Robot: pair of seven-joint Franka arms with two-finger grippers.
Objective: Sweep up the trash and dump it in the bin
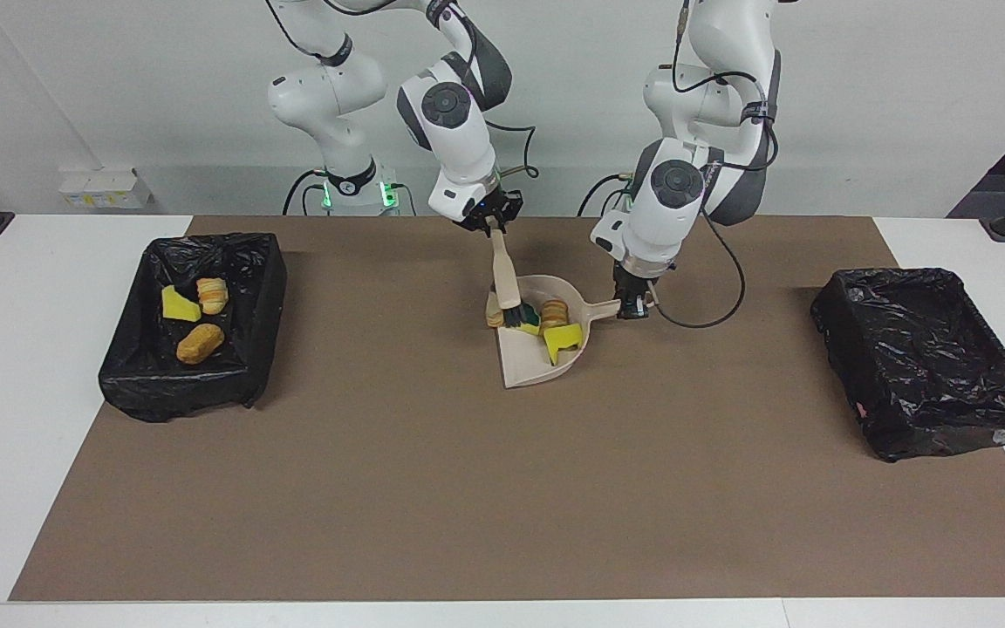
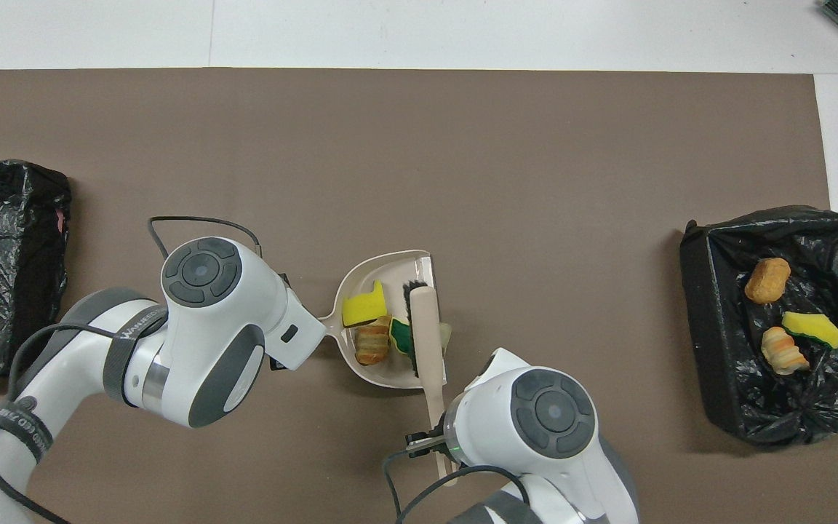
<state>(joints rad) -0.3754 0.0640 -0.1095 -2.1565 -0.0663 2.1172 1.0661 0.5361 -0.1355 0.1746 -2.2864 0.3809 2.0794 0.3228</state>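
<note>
The beige dustpan (image 1: 530, 362) (image 2: 393, 271) lies on the brown mat, its handle held by my shut left gripper (image 1: 633, 305). In the pan lie trash scraps: a yellow sponge (image 1: 562, 336) (image 2: 362, 309), a bread-like lump (image 1: 553, 310) (image 2: 373, 344) and a green-topped sponge (image 2: 398, 336). A pale lump (image 1: 495, 316) (image 2: 446, 333) sits at the pan's open lip. My right gripper (image 1: 492, 222) (image 2: 430, 444) is shut on the handle of the beige brush (image 1: 505, 279) (image 2: 425, 327), which slants down with its black bristles inside the pan, over the scraps.
A black-lined bin (image 1: 171, 392) (image 2: 710, 378) at the right arm's end of the table holds three scraps. A second black-lined bin (image 1: 921, 366) (image 2: 4, 269) stands at the left arm's end. The brown mat covers the table between them.
</note>
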